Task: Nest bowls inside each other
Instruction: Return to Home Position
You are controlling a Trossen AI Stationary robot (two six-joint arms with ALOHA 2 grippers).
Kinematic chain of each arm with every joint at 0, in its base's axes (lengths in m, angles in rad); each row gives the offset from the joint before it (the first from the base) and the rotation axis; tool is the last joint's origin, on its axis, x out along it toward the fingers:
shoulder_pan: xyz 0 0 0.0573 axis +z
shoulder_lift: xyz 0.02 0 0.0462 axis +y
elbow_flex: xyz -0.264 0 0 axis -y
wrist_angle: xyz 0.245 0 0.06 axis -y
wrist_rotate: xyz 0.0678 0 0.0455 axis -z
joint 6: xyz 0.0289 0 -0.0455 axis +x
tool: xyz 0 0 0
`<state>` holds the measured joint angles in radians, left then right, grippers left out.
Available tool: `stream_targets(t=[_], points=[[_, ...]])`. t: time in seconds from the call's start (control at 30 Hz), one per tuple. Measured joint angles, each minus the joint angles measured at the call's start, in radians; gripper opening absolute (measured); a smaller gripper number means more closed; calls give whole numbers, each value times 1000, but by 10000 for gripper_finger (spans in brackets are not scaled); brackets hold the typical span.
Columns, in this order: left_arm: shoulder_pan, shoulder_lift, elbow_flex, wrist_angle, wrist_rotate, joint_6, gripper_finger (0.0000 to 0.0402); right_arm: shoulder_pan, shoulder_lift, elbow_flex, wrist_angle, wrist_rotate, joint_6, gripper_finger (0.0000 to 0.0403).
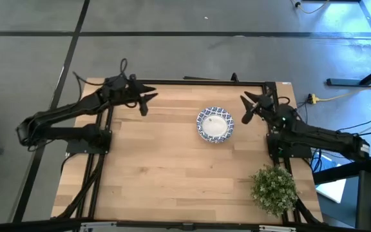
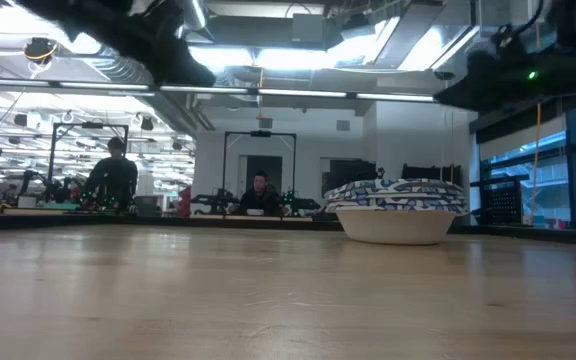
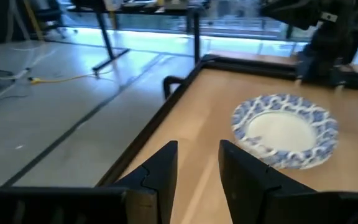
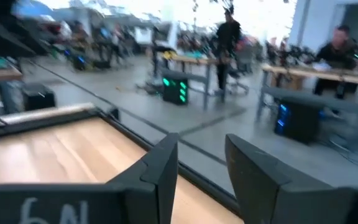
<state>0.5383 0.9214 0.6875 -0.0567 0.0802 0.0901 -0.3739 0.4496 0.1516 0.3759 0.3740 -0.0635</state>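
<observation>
- We see the bowls [image 1: 215,124] nested, one stack on the counter [image 1: 160,161].
- Left hand [image 1: 148,102] well clear of stack, fingers apart.
- Right hand [image 1: 245,108] near stack, fingers apart.

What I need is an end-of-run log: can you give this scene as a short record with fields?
Stack: white round bowls with blue-and-white patterned rims, nested in one pile, right of centre
Left tool: open, empty, raised over the table's far left
Right tool: open, empty, raised right of the pile
Plant: green bushy potted plant, near-right corner
</observation>
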Motion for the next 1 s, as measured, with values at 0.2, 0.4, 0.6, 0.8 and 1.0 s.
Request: stream_targets(t=[0.2, 0.4, 0.6, 0.8, 1.0], points=[[103, -134, -107, 11, 33, 9, 111, -208, 135, 0, 48, -191, 54, 136], [205, -254, -192, 22, 36, -1, 111, -356, 209, 0, 254, -269, 25, 136], [261, -327, -262, 20, 38, -29, 111, -451, 210, -12, 234, -383, 89, 136], [269, -347, -294, 21, 38, -35, 111, -454, 209, -34, 234, -395, 107, 136], [269, -347, -319, 21, 37, -35, 111, -454, 209, -64, 230, -395, 112, 136]])
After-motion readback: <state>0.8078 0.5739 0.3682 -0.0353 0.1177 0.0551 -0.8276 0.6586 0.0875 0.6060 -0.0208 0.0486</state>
